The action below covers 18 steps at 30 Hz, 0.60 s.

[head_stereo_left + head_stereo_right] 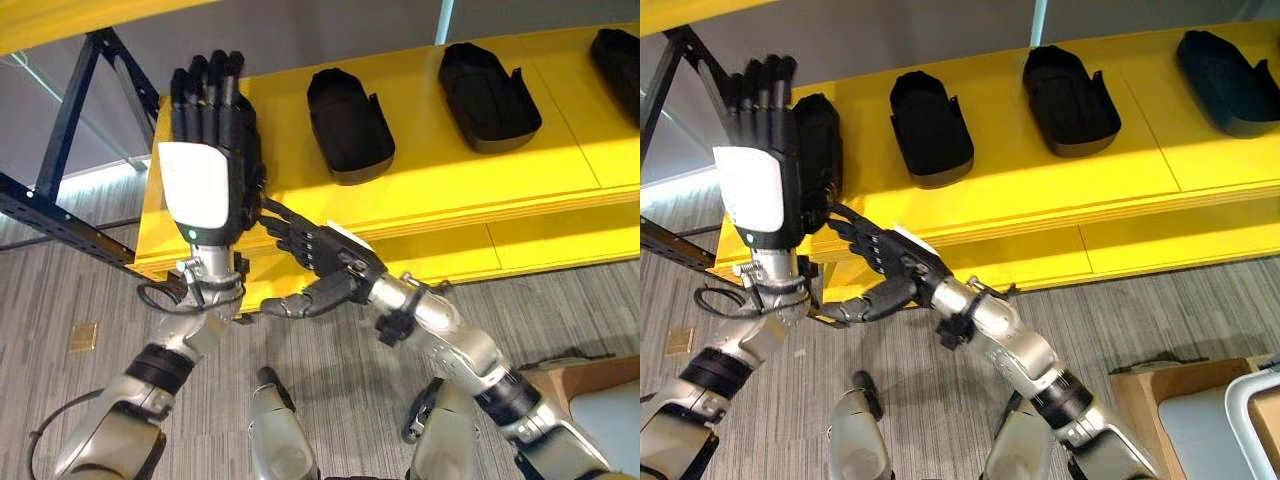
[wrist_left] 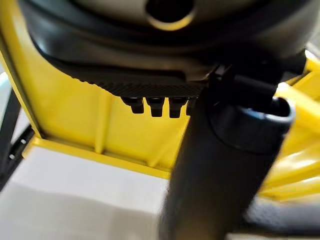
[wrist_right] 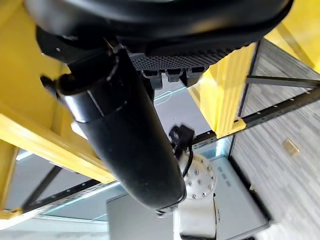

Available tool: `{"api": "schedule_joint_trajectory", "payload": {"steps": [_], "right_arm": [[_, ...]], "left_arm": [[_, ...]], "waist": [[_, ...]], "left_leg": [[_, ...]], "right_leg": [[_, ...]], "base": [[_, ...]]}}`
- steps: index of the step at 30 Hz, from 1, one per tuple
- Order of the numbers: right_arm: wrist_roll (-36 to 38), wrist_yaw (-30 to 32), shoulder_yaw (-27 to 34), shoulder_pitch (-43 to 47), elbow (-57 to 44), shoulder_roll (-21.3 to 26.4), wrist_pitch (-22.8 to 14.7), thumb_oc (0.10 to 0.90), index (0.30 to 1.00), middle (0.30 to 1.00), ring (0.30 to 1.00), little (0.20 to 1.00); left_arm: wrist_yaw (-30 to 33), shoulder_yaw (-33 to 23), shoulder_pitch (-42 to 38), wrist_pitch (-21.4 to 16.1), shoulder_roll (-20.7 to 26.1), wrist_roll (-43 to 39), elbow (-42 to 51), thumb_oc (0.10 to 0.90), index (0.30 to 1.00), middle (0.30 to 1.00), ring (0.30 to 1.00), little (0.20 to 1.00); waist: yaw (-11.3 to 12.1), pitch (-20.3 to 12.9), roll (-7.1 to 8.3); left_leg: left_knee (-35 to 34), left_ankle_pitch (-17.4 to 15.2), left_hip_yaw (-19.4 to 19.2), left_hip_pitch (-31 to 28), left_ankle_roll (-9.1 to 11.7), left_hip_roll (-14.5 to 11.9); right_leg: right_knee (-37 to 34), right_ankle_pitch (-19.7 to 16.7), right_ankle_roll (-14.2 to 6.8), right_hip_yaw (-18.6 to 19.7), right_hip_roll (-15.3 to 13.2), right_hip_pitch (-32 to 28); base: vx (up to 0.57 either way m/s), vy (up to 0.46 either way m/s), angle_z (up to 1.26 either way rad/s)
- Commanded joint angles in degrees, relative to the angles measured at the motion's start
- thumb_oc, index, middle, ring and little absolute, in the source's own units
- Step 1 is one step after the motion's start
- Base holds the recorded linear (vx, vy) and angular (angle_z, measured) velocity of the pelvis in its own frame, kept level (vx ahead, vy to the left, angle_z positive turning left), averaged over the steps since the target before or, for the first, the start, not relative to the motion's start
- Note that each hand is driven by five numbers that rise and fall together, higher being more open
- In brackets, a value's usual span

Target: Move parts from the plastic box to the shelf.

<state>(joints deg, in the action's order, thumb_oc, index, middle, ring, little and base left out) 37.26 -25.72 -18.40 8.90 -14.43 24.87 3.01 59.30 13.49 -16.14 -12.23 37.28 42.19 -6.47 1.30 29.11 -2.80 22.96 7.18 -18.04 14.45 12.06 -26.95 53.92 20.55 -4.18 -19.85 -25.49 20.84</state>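
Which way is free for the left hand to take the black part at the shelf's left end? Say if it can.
Probably yes. The left hand, fingers straight, stands raised right in front of that black part on the yellow shelf; nothing lies between them.

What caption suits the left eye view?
Left hand raised open before yellow shelf holding black parts.

I can read no text, label, number or sign at this moment. The yellow shelf (image 1: 430, 190) and the black parts (image 1: 349, 124) lying on it carry no lettering that I can make out, and the white cover on the back of the left hand (image 1: 200, 185) is plain.
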Motion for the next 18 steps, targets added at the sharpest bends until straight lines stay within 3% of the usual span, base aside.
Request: {"api": "schedule_joint_trajectory", "payload": {"steps": [1, 3, 4, 8, 14, 17, 18], "right_arm": [[10.16, -19.83, 11.85, -9.23, -11.16, 0.92, -7.94, 0.900, 1.000, 1.000, 1.000, 1.000], [12.83, -23.76, 14.92, -12.57, -12.32, 2.22, -8.22, 0.900, 1.000, 1.000, 1.000, 1.000], [15.82, -27.57, 18.38, -15.70, -13.32, 3.46, -8.38, 0.900, 1.000, 1.000, 1.000, 1.000], [18.19, -30.46, 21.97, -18.67, -14.59, 3.93, -8.47, 0.900, 1.000, 1.000, 1.000, 1.000], [17.36, -28.35, 22.79, -19.05, -16.05, 2.63, -10.41, 0.900, 1.000, 1.000, 1.000, 1.000], [18.46, -24.32, 22.92, -18.66, -16.14, 1.84, -11.76, 0.900, 1.000, 1.000, 1.000, 1.000], [18.47, -20.53, 23.19, -18.34, -15.93, 1.38, -12.16, 0.900, 1.000, 1.000, 1.000, 1.000]], "left_arm": [[0.41, -11.69, 8.97, -8.88, 4.01, -0.18, 7.87, 0.900, 1.000, 1.000, 1.000, 1.000], [-0.74, -14.07, 12.80, -9.98, 3.09, -0.13, 10.11, 0.900, 1.000, 1.000, 1.000, 1.000], [-2.47, -15.50, 15.82, -12.32, 2.39, -2.30, 11.21, 0.900, 1.000, 1.000, 1.000, 1.000], [-7.17, -17.38, 20.23, -15.90, 1.00, -5.29, 13.27, 0.900, 1.000, 1.000, 1.000, 1.000], [-16.01, -18.39, 23.59, -19.39, -0.29, -13.91, 16.33, 0.900, 1.000, 1.000, 1.000, 1.000], [-25.58, -18.41, 26.16, -21.05, -1.66, -24.74, 17.99, 0.900, 1.000, 1.000, 1.000, 1.000], [-33.11, -17.69, 25.99, -20.82, -2.96, -33.33, 18.67, 0.900, 1.000, 1.000, 1.000, 1.000]], "waist": [[-1.99, -6.61, 2.52], [-2.51, -6.59, 2.87], [-3.06, -6.53, 3.31], [-3.20, -6.88, 3.48], [-2.47, -7.13, 3.31], [-1.77, -7.78, 3.10], [-1.63, -8.26, 3.07]], "left_leg": [[2.61, -5.72, 0.34, 2.54, -3.54, 0.72], [2.69, -5.67, 0.06, 2.79, -3.50, 0.45], [2.56, -5.62, -0.17, 2.95, -3.54, 0.42], [1.77, -5.37, -0.61, 2.82, -3.49, 0.68], [-0.10, -5.22, -1.39, 1.56, -3.72, 1.80], [-1.94, -5.02, -2.06, -0.76, -3.95, 2.57], [-2.53, -5.05, -2.46, -1.65, -4.07, 2.76]], "right_leg": [[-9.08, -3.05, -4.42, 2.66, 1.89, -3.19], [-9.21, -2.97, -4.39, 2.81, 2.33, -2.98], [-9.51, -2.86, -4.25, 2.96, 2.98, -2.90], [-10.71, -2.78, -3.99, 2.45, 4.05, -3.47], [-12.44, -3.06, -3.83, 1.08, 5.09, -4.41], [-14.37, -3.24, -3.34, -0.46, 6.03, -6.98], [-15.45, -3.39, -3.05, -1.12, 6.48, -8.16]], "base": [[-0.14, -0.045, -0.20], [-0.09, -0.040, -0.20], [-0.07, -0.037, -0.17], [-0.05, -0.033, -0.16], [-0.08, -0.037, -0.08], [-0.06, -0.045, 0.03], [-0.03, -0.047, 0.05]]}}
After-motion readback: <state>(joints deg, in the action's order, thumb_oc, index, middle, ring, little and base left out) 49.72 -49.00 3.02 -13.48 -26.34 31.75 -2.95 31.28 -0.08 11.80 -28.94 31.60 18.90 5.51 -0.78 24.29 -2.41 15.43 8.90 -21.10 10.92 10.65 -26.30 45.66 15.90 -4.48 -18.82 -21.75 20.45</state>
